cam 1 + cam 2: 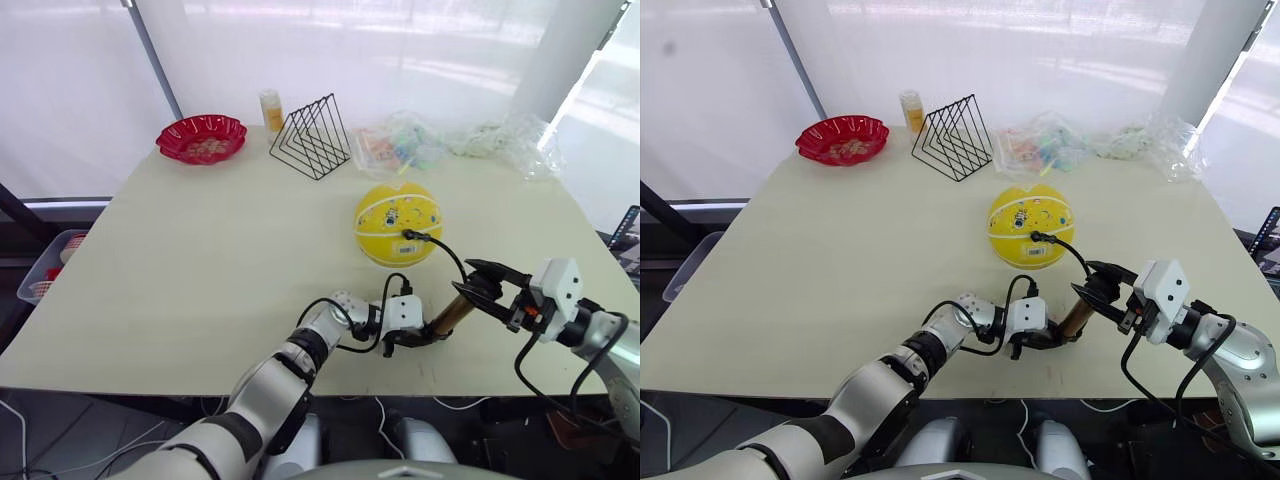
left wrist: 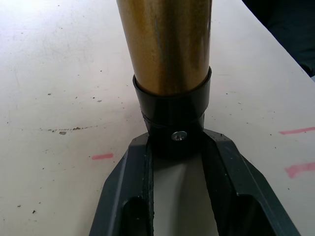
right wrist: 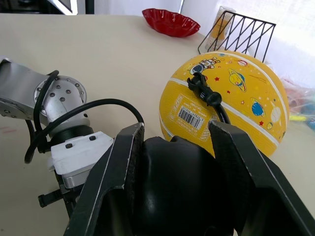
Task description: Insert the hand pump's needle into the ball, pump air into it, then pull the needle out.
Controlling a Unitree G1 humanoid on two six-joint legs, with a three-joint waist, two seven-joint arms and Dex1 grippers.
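The yellow ball point(image 1: 397, 222) rests on the table to the right of centre, not yet full, with a dent in its top far edge. The needle's black fitting point(image 1: 410, 235) is stuck into its near side; the pin itself is hidden. A thin black hose point(image 1: 447, 254) curves from there down to the hand pump point(image 1: 452, 313), which leans near the front edge. My left gripper point(image 1: 410, 337) is shut on the pump's lower black cap point(image 2: 172, 118), below the gold barrel point(image 2: 165, 44). My right gripper point(image 1: 485, 290) is shut on the black handle point(image 3: 172, 187) at the pump's upper end.
A red scalloped bowl point(image 1: 201, 137) sits at the back left. Beside it stand a small yellow bottle point(image 1: 271, 110) and a black wire rack point(image 1: 312, 135). Crumpled clear plastic bags point(image 1: 480, 138) lie along the back right. A bin point(image 1: 48, 264) stands off the table's left side.
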